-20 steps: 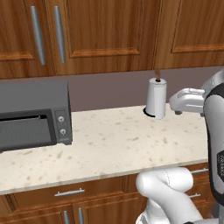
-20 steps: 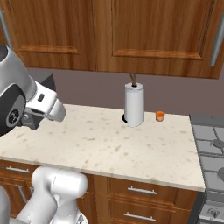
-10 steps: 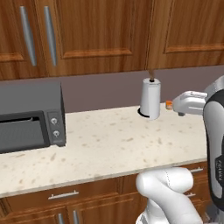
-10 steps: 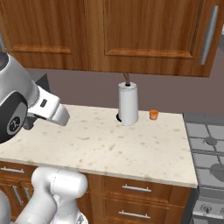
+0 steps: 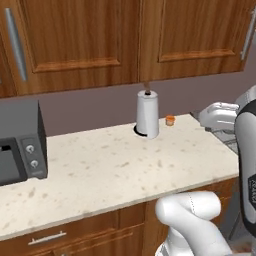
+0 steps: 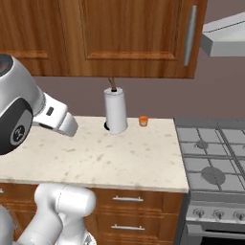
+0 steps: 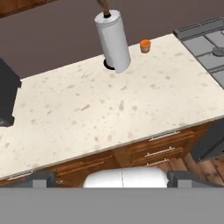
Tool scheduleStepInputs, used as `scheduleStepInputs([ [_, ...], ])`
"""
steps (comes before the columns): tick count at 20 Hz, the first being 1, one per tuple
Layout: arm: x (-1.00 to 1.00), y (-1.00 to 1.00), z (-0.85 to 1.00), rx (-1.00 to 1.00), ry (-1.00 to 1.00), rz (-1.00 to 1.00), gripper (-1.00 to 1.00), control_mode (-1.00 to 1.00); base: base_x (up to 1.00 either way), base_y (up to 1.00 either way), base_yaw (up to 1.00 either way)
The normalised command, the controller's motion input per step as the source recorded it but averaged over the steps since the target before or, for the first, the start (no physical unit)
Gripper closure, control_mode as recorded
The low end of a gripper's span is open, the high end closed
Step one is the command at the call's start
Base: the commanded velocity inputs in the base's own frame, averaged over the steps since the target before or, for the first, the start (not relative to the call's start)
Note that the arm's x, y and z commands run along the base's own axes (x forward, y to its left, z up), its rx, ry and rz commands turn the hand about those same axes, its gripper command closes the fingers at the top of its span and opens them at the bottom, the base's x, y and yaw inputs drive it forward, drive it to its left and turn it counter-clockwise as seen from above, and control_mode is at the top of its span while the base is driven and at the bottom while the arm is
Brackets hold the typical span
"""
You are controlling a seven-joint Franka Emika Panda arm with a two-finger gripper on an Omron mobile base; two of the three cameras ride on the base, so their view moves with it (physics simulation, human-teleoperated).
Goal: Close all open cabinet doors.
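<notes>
Paper towel roll point(image 6: 116, 111) stands on counter point(image 6: 119, 158), cup point(image 6: 143, 121) beside, stove point(image 6: 215, 162) right.

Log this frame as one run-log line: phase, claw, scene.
phase: base driving, no door contact | claw: clear of everything, state unclear | cabinet doors: overhead | counter: paper towel roll, orange cup

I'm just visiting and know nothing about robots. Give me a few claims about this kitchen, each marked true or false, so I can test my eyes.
1. A white paper towel roll stands upright on the counter. True.
2. A small orange cup sits beside the roll. True.
3. The orange cup is stacked on top of the roll. False: it rests on the counter, apart from the roll.
4. A gas stove adjoins the counter's end. True.
5. The toaster oven stands between the roll and the stove. False: it is at the counter's opposite end.
6. The cabinet door handle is a horizontal bar. False: it is vertical.
</notes>
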Motion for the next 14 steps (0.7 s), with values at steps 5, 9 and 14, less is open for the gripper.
scheduleStepInputs([
  [5,0.00,0.00,0.00,0.00,0.00,0.00,-1.00,1.00,-0.01,-0.32,-0.45],
  [9,0.00,0.00,0.00,0.00,0.00,0.00,-1.00,1.00,-0.02,-0.36,-0.50],
  [14,0.00,0.00,0.00,0.00,0.00,0.00,-1.00,1.00,-0.11,-0.31,-0.51],
])
